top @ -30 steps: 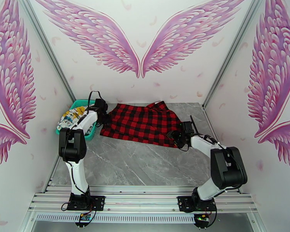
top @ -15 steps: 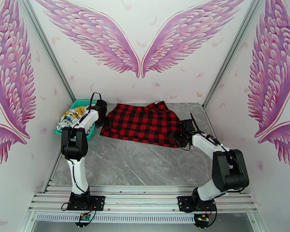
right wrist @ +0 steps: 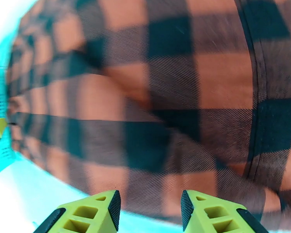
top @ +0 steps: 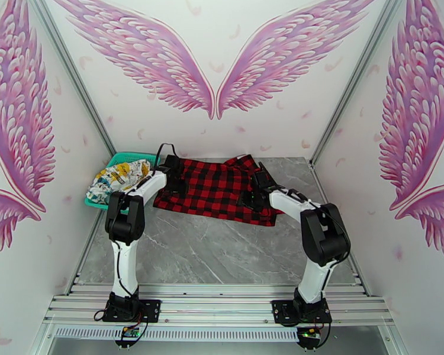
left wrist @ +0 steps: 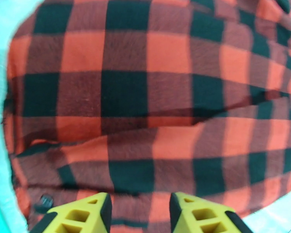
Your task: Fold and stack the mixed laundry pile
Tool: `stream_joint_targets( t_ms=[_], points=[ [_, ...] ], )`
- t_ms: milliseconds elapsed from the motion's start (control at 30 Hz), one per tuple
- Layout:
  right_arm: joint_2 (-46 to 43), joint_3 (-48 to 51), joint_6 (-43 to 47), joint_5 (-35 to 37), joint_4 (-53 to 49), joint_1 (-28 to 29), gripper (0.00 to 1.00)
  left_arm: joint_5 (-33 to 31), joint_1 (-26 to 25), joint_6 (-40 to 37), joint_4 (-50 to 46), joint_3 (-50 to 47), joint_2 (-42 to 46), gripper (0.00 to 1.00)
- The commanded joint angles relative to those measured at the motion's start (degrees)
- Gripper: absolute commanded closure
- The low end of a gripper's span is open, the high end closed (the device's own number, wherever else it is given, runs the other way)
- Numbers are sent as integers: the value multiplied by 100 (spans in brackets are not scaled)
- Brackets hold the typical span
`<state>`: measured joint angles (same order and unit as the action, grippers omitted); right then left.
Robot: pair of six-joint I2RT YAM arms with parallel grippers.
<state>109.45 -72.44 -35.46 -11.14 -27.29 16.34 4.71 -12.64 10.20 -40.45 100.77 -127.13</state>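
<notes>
Grey marbled table [top: 210, 249], with white walls painted in pink wings [top: 213, 72] behind it. At the left, the left gripper [left wrist: 139, 204] has its yellow fingers apart and empty. It hangs low over the left part of the plaid garment [top: 216, 187], near that cloth's left edge. The right gripper [right wrist: 149, 204] also has its fingers spread and holds nothing; it is low over the right part of the plaid garment, where a dark seam runs along the cloth. I cannot tell whether either gripper touches the fabric. The plaid garment lies spread on the far half of the table, between the two arms — rumpled at its far right corner. Just left of it, at the far left, sits the teal basket [top: 122, 155], and the white printed garment [top: 116, 176] lies heaped in it.
</notes>
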Motion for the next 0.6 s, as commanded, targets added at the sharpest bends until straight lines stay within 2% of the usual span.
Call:
stream_joint_targets(
  t_ms=[0,167,300,567],
  points=[
    [31,72,152,428,-319,-132,53,-93,279,131,215,-320,-63,56],
    [-102,452,276,1076,-606,-364,53,-139,576,263,181,-619,26,55],
    [-303,477,530,1613,-935,-421,52,-444,580,181,-156,-366,-4,55],
    [-1061,313,673,1676,-1383,-412,51,-475,315,108,-354,-39,681,45]
  ],
)
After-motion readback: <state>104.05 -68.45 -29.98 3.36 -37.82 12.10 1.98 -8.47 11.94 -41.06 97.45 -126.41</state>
